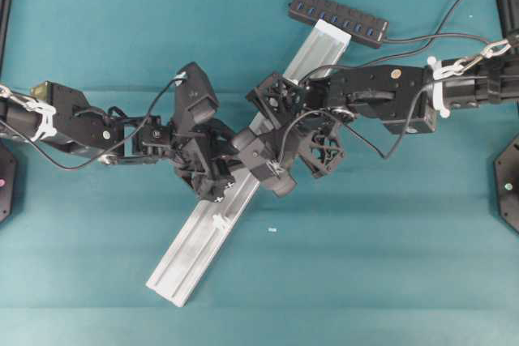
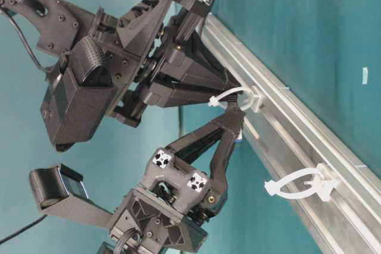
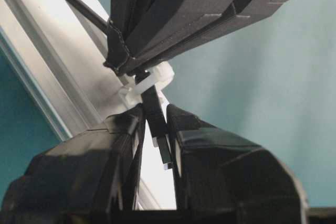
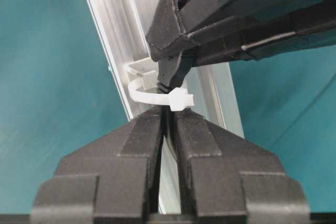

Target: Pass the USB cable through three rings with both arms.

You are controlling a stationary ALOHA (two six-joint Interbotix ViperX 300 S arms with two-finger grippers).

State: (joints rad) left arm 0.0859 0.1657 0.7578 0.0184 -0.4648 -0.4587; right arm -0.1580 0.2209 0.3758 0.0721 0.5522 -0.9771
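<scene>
Two pincers meeting at my middle ring (image 2: 233, 100) on the silver rail (image 1: 203, 237), left pincer (image 3: 157, 124) clamped on the USB plug (image 3: 160, 140), right pincer (image 4: 167, 116) pressed together at six o'clock of that ring, hub (image 1: 337, 19) at one o'clock on the tabletop (image 1: 389, 241).

A teal cloth-covered table (image 1: 389, 249) carries a diagonal silver aluminium rail (image 1: 190, 253), a black hub (image 1: 339, 19) and a small white scrap (image 1: 272, 230).
</scene>
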